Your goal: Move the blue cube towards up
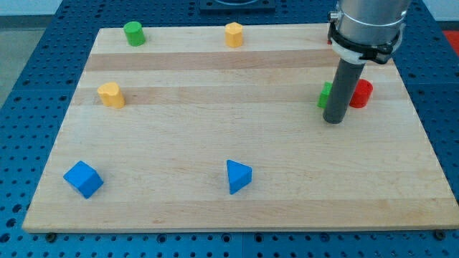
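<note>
The blue cube (83, 179) sits near the bench's (237, 154) bottom-left corner, well apart from the rod. The tip (334, 120) rests near the right edge, just beside a green block (325, 94) and a red cylinder (361, 94). The arm carries no jaws, only the rod. A blue triangular block (238, 176) lies near the bottom edge's middle.

We see a blue cube (83, 179) and blue triangular block (238, 176) on the pale striped wooden board (215, 100). Our rod is dark grey down to my tip (333, 120).
</note>
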`<state>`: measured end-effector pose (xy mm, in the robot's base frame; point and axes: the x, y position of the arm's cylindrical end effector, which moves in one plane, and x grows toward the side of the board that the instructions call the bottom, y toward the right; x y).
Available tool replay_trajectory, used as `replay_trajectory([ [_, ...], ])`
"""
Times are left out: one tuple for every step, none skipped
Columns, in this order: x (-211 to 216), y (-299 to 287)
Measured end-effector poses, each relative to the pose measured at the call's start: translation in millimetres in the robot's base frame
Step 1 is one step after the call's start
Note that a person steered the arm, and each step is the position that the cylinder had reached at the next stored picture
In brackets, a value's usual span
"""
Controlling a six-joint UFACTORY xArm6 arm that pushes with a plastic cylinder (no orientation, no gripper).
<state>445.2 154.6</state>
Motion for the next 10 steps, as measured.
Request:
replay_trajectory([
  [-5,0],
  [-6,-2],
  [1,-2],
  [49,-2],
  [102,-6],
  [160,-30],
  [173,-48],
  [174,-93],
  [173,-153],
  [173,-221],
])
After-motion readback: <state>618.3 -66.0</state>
